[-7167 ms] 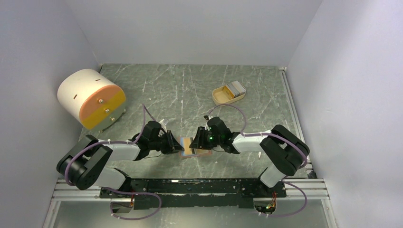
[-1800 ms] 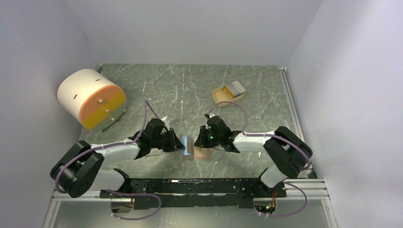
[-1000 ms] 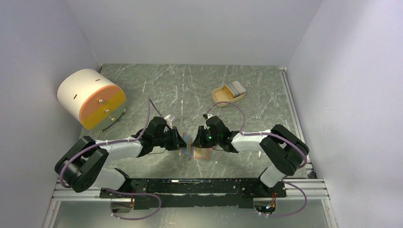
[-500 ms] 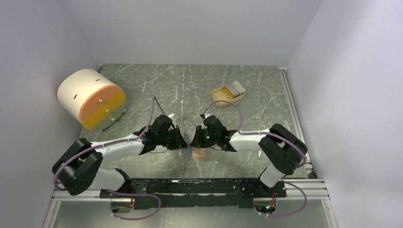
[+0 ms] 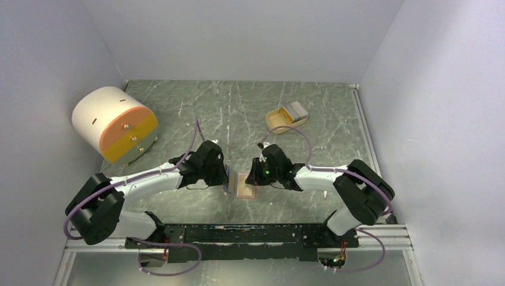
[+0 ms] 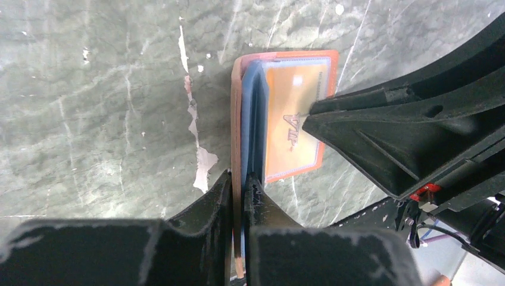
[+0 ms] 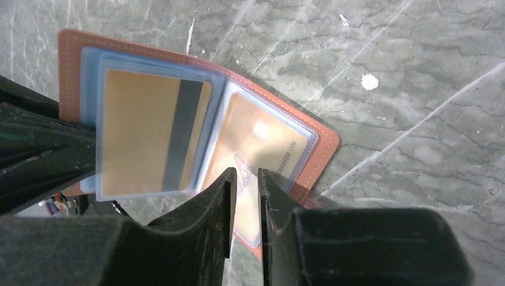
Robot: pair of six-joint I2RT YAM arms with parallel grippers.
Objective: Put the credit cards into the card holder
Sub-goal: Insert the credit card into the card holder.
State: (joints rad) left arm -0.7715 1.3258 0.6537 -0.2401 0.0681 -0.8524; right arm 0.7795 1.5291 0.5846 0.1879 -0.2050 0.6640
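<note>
The salmon card holder [image 5: 243, 186] lies open on the table between my two grippers. My left gripper [image 6: 238, 179] is shut on the edge of its left cover [image 6: 236, 119], which stands upright with the bluish clear sleeves beside it. My right gripper [image 7: 245, 173] has its jaws a narrow gap apart with nothing between them, tips down on the right-hand page [image 7: 268, 143]. A clear sleeve [image 7: 149, 131] holds a tan card with a dark stripe. Light blue and grey-white credit cards [image 5: 293, 110] sit in the beige tray at the back.
The beige oval tray [image 5: 275, 122] stands at the back right of the marbled table. A big white-and-orange drum [image 5: 113, 122] stands at the back left. Grey walls close in three sides, and a metal rail [image 5: 238, 235] runs along the near edge.
My left gripper has closed on the holder's left cover, and the left arm has risen a little. The right gripper stays pressed on the right page.
</note>
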